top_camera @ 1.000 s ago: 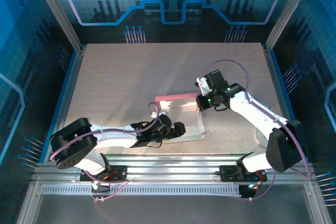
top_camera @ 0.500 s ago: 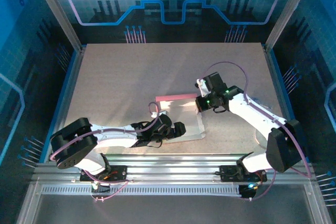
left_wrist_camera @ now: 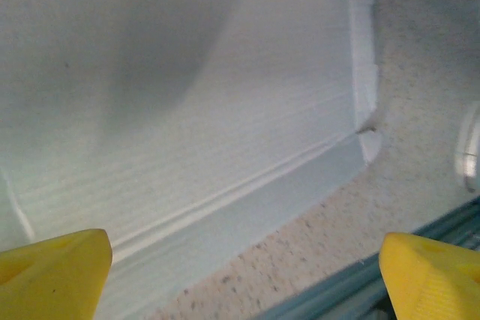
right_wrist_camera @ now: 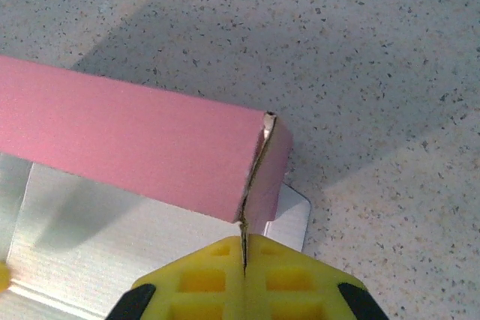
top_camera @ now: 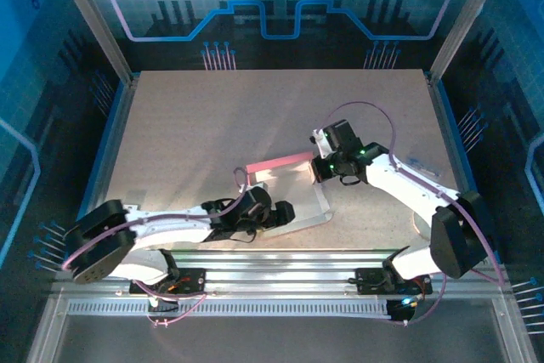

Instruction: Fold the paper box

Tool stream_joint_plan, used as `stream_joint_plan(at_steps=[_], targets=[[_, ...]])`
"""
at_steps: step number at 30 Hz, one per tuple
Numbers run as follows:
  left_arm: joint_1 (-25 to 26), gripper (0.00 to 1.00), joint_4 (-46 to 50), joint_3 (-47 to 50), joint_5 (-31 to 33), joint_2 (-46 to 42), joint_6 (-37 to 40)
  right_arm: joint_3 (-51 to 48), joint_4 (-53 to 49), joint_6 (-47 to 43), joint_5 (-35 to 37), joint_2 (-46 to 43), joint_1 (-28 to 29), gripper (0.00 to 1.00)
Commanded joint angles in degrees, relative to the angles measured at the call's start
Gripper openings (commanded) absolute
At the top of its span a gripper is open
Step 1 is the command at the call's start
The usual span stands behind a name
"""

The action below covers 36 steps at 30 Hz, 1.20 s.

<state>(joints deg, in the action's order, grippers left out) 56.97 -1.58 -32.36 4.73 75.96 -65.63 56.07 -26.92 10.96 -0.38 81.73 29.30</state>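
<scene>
**Top external view.** The paper box (top_camera: pixel 293 203) lies on the desk (top_camera: pixel 187 125) at lower centre of the frame, whitish face up. One pink wall (top_camera: pixel 280 161) is raised along its upper edge. The left end effector (top_camera: pixel 285 212) is at the box's lower edge, and the right end effector (top_camera: pixel 318 169) is at the wall's right end.

**Left wrist view.** The left end effector (left_wrist_camera: pixel 240 271) is spread wide and nothing is gripped. The creased whitish panel is seen at upper left.

**Right wrist view.** The right end effector (right_wrist_camera: pixel 244 260) is closed flat on the pink corner seam at bottom centre.

**Handling.** The card is judged light, springy at its creases and easily crushed. Hold is best taken by a light pinch on flap edges beside a crease.
</scene>
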Motion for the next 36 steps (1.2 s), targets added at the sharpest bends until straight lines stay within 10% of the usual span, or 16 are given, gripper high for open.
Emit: stream_joint_plan(at_steps=[1, 17, 25, 36], targets=[[-0.83, 0.92, 10.48, -3.49, -1.65, -7.00, 3.90, 1.31, -2.41, -3.15, -1.39, 3.39, 0.85, 0.04], [-21.58, 0.94, 35.95, -23.00, -11.15, -15.47, 25.60, 12.73, -2.73, -11.23, -1.97, 14.53, 5.71, 0.06], [-32.49, 0.95, 22.23, -21.17, -21.68, -4.78, 31.81, 14.26, -1.61, -12.14, -2.45, 15.81, 7.95, 0.08], [-33.47, 0.89, 11.17, -25.75, -29.35, 9.91, 35.41, 13.36, -0.42, -10.58, -1.90, 15.63, 9.55, 0.08]])
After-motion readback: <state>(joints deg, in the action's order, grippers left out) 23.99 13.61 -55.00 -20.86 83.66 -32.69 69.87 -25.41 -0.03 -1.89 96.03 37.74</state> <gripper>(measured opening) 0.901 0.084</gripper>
